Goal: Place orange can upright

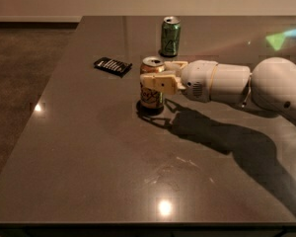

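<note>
- Worktop (pixel 89 172): dark and glossy. The strip along the near edge holds only a light spot (pixel 164 207) and faint smears.
- Shadow (pixel 227 142): cast by the arm, running from the right edge in towards the middle.
- Arm (pixel 222 83): white, reaching in from the right edge roughly level with the surface, wrist pointing towards the left edge.
- End effector (pixel 157 74): tan fingers, about midway between the near and far edges and somewhat nearer the left edge. It is opening around the orange can, one finger across the near face and the other behind.
- Orange can (pixel 150 100): upright, silver top uppermost. Its base appears to rest on the worktop with a dark ring of shadow around it.
- Step in hand, as judged: letting go. The fingers should part evenly, so neither drags the thin wall sideways. The arm should then back straight out towards the right edge at the same height, with no lift or twist until both fingers are off the label.
- Flat black item (pixel 112 65): lying near the left edge, just beyond the orange can and apart from it.
- Green can (pixel 170 35): upright towards the far edge, well apart from the orange can and outside the withdrawal path.
</note>
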`<state>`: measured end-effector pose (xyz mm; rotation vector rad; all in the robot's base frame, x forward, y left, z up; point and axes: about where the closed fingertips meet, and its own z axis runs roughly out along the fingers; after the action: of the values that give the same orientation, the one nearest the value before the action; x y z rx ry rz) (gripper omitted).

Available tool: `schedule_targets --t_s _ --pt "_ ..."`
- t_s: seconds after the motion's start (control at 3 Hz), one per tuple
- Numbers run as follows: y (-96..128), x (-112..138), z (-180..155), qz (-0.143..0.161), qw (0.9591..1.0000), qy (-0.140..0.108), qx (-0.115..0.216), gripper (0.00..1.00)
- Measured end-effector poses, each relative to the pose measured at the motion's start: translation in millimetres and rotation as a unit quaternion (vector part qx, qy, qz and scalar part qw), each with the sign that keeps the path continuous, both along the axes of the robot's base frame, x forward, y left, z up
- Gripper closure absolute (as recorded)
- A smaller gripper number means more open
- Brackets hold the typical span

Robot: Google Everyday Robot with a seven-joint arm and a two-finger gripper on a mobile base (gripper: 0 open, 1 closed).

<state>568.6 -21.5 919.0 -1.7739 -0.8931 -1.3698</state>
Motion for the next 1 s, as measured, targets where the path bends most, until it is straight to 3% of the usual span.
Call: schedule_targets --t_s 0.67,1.0 --pt "-3.6 0.8 -3.3 -0.017 0.9994 -0.019 0.024 0.34" --pt "-1.4 0.5 -2.8 -0.016 0.9994 -0.016 0.025 0.1"
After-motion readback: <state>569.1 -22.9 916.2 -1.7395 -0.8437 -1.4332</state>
